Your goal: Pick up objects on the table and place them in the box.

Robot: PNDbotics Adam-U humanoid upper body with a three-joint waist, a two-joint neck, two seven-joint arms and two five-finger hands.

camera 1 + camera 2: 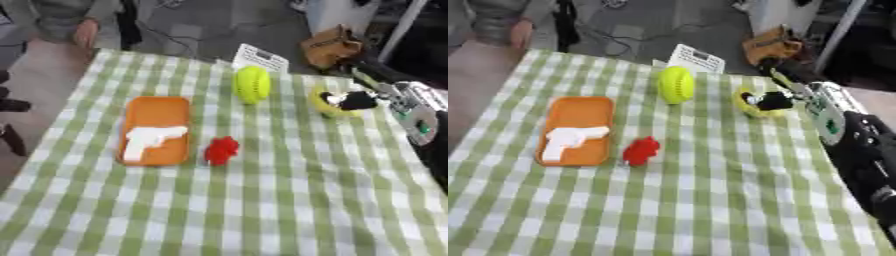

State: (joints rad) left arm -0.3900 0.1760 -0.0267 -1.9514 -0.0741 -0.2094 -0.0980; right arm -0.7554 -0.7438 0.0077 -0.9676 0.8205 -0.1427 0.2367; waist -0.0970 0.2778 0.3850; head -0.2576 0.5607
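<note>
An orange tray [157,112] lies on the left of the checked table and holds a white pistol-shaped toy [147,140]. Just right of the tray sits a small red object [221,150]. A yellow-green ball [252,84] stands further back, in front of a white latticed box [260,57] at the table's far edge. My right hand [354,100], black, comes in from the right. Its fingers are open over a yellow object [325,109] at the right side of the table. My left hand shows only at the left edge of the left eye's view.
The green-and-white checked cloth [262,210] covers most of the table. My right forearm [859,145] runs along the table's right edge. A brown bag [331,46] sits on the floor beyond the far right corner.
</note>
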